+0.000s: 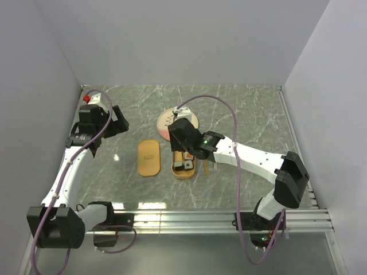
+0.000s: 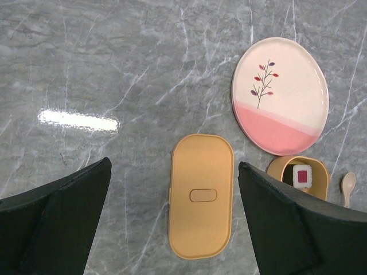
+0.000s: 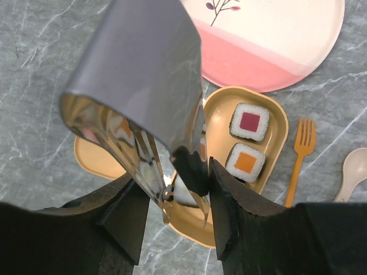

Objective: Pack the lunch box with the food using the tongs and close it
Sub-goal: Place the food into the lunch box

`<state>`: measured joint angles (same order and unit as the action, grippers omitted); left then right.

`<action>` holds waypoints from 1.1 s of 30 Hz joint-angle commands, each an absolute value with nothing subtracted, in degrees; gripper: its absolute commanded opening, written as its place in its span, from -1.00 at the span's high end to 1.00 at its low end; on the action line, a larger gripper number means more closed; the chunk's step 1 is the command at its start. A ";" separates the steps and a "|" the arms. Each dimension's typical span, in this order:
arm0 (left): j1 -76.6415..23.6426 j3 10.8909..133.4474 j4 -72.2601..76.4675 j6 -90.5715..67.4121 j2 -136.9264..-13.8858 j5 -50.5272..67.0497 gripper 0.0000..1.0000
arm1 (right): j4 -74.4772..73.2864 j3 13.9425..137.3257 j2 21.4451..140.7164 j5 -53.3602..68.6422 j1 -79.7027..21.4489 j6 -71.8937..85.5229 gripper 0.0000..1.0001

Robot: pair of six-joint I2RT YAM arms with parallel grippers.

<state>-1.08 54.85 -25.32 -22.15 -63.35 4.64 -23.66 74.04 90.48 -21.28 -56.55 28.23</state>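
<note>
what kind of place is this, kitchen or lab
Most likely a robot test bench, not a kitchen: plain white walls box in a marble-look table, with two arms on a metal rail and toy-like sushi.

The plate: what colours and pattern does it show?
Cream over pink, with a small twig motif; the plate shows best from the left wrist.

The left gripper [image 1: 119, 120] hangs wide open at far left, while the right gripper [image 3: 172, 220] reaches toward centre, fingers pinching the tongs [image 3: 137, 109].
</note>
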 commanded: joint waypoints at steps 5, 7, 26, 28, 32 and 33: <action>-1.05 54.67 -24.70 -21.97 -61.88 4.13 -0.99 | -22.76 77.52 90.70 -22.50 -57.04 27.95 -0.02; -0.97 54.67 -24.78 -21.97 -61.96 4.13 -0.99 | -22.94 77.61 90.79 -22.67 -57.04 28.04 -0.03; -1.05 54.84 -24.43 -22.06 -62.22 4.57 -0.99 | -23.73 76.73 83.77 -30.14 -53.88 28.92 0.00; -1.05 54.93 -24.35 -22.15 -62.31 4.75 -0.99 | -24.08 76.73 82.53 -30.67 -53.18 29.09 0.00; -1.05 54.84 -24.17 -22.15 -62.32 4.92 -0.99 | -25.66 76.91 80.60 -32.42 -52.38 29.09 0.00; -1.05 54.58 -24.08 -22.24 -62.40 5.10 -0.99 | -26.19 76.64 79.55 -32.95 -52.03 29.44 0.00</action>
